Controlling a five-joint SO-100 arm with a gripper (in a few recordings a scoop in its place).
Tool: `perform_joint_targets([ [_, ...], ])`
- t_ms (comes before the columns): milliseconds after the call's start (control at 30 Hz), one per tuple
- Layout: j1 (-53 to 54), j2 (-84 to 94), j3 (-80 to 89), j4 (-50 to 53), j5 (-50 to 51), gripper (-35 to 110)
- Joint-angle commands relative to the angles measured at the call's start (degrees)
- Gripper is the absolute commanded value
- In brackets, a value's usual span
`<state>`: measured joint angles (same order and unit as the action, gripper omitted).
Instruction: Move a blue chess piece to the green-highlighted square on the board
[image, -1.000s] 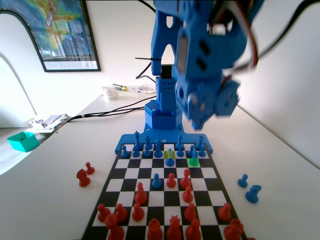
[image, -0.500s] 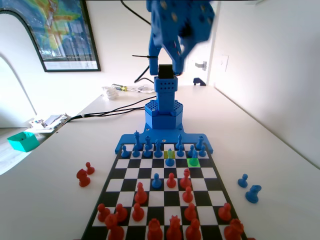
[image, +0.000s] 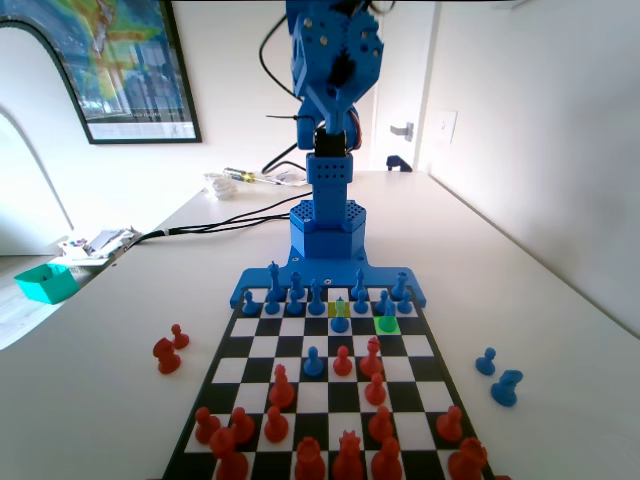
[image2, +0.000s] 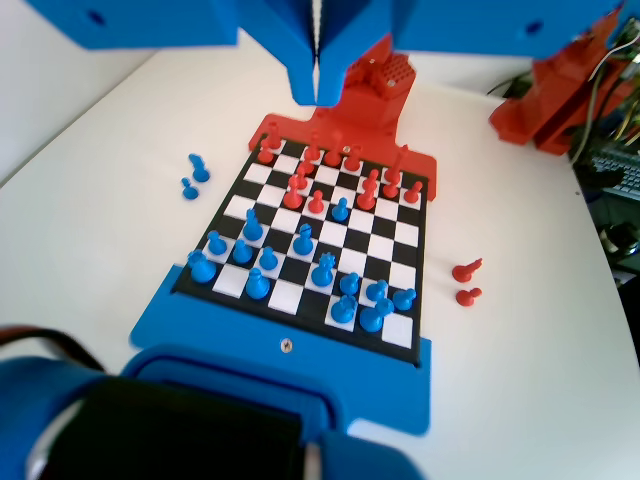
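A blue pawn (image: 388, 315) stands upright on the green-highlighted square (image: 389, 326), in the second row from the blue side at the board's right in the fixed view. The blue arm (image: 333, 60) is folded high above its base, well clear of the board (image: 222, 360). In the wrist view my gripper (image2: 317, 95) hangs high over the board (image2: 411, 262) with its jaws pressed together and nothing between them. Another blue piece (image: 340, 318) stands by the paler yellow-green square (image: 340, 307).
Two blue pieces (image: 497, 376) lie off the board on the right and two red pieces (image: 168, 350) on the left in the fixed view. Red pieces crowd the near rows. A teal tray (image: 45, 282) and cables (image: 215, 222) are at the far left.
The arm has swung up and back from over the board's right side to above its base. The pawn on the green square has not moved.
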<state>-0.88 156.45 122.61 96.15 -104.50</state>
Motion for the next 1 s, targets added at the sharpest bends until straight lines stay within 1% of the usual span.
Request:
perform_joint_targets([
  [0,-0.3,4.1,1.1,-1.4,0.4,1],
  [467,4.0,13.2,1.8,-4.8,1.1,1],
  [733,2.6,18.6,2.0,-6.1,1.6,1],
  [967,2.2,18.6,2.1,-6.1,1.6,1],
])
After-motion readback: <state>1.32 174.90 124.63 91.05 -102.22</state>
